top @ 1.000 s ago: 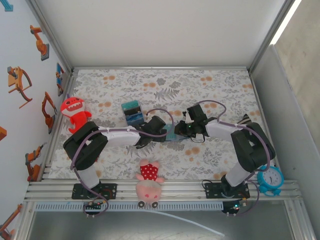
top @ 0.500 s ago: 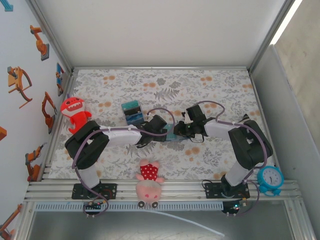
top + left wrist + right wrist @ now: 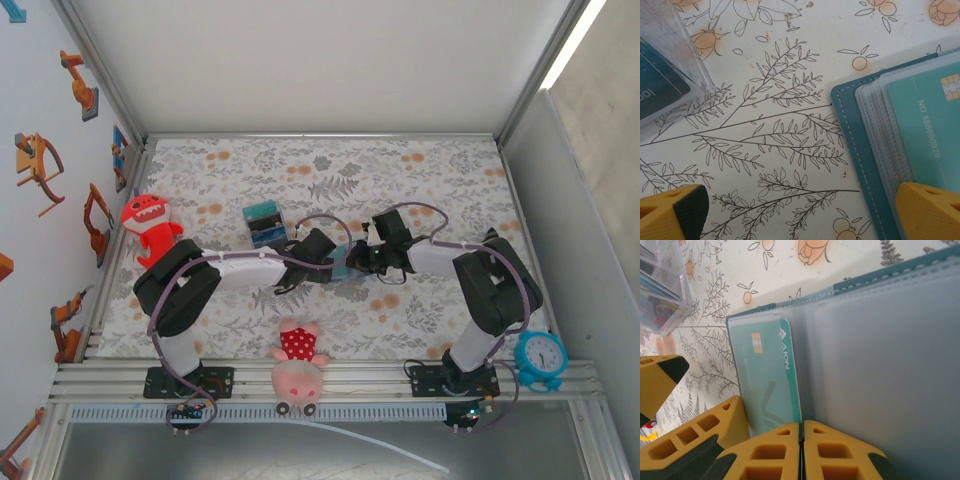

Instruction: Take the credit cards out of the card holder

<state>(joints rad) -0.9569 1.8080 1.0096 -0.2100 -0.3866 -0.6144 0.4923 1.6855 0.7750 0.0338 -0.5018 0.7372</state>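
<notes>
Holder: The card holder (image 3: 343,268) is lying open on the floral cloth (image 3: 780,100) at mid-table, between the two grippers. Its clear sleeves (image 3: 880,365) are fanning out over the slate-blue cover.

Card: A teal credit card (image 3: 767,380) is sitting fully inside one sleeve with its chip showing, and it is not yet drawn out.

Left gripper: The left gripper (image 3: 800,215) is spreading wide and grasping nothing. One fingertip (image 3: 930,212) is sitting over the holder's edge, seemingly pinning it, and the other is hanging over bare cloth.

Right gripper: The right gripper (image 3: 801,450) is pressing its fingers tight together at the card's long edge, where the next sleeve begins. Whether thin plastic or the card itself is caught between them cannot be told.

Step judged: The arms appear to be working to free a first card, so the task is looking barely begun.

Risk, wrong layer: If the pinch is catching only a sleeve, pulling will be lifting the page, or the whole holder, instead of the card.

Risk, sliding: If the left fingertip is pressing only lightly, the holder will be dragging across the cloth with the pull.

Risk, crowding: The two grippers are working very near each other, so a sideways pull could bring the fingers into collision.

Risk, neighbour: A clear box (image 3: 670,60) is standing near the left gripper's free side, and a wide sweep could nudge it.
</notes>
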